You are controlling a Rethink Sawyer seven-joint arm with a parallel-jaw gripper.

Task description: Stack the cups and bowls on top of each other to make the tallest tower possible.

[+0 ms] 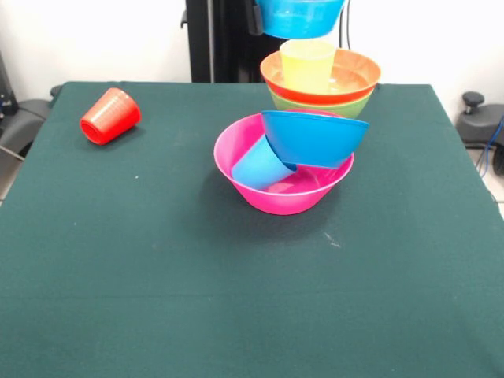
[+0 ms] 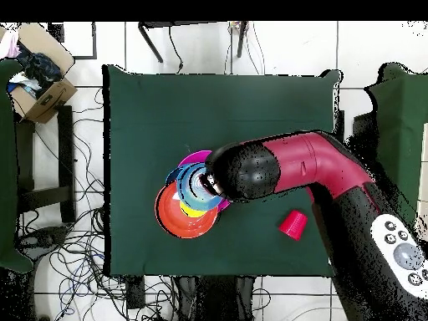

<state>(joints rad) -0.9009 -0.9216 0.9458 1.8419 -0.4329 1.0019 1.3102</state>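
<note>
A large pink bowl (image 1: 272,203) stands mid-table in the front view. A blue bowl (image 1: 315,138) sits tilted in it, and a light blue cup (image 1: 262,164) lies on its side under that bowl. Behind it, a yellow cup (image 1: 307,64) stands in an orange bowl (image 1: 358,75) nested in a green bowl (image 1: 346,105). My gripper (image 1: 257,16) holds a second, lighter blue bowl (image 1: 301,17) in the air above that stack; only a dark part of it shows at the bowl's rim. A red cup (image 1: 110,116) lies on its side at the far left.
In the overhead view my arm (image 2: 284,167) reaches over the bowls and hides part of them. The orange bowl (image 2: 170,213), the pink bowl's rim (image 2: 201,155) and the red cup (image 2: 292,224) show beside it. A cardboard box (image 2: 38,79) sits off the table.
</note>
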